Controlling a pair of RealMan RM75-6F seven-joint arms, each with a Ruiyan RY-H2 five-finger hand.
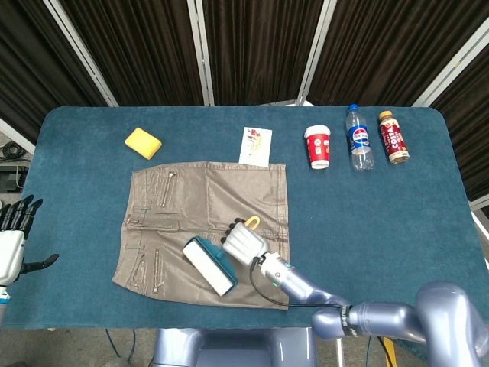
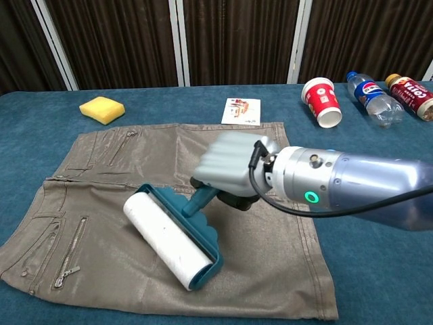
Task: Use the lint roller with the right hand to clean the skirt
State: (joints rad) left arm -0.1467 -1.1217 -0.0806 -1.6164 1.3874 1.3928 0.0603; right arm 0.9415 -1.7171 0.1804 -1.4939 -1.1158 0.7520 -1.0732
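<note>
Probably a robot test lab: blue-clothed table (image 1: 428, 229), dark curtained backdrop (image 1: 252, 46).

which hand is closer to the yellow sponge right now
Neither clearly; they're about equally close. The left hand hangs open off the table's near left edge, apart from the yellow sponge at the far left. The right hand holds the lint roller over the skirt.

Right arm was stretched way out across the middle, right hand (image 2: 233, 164) curled tight around the roller (image 2: 172, 241) handle. Left hand (image 1: 11, 243) just sat off at the left edge, fingers apart, holding nothing.
</note>
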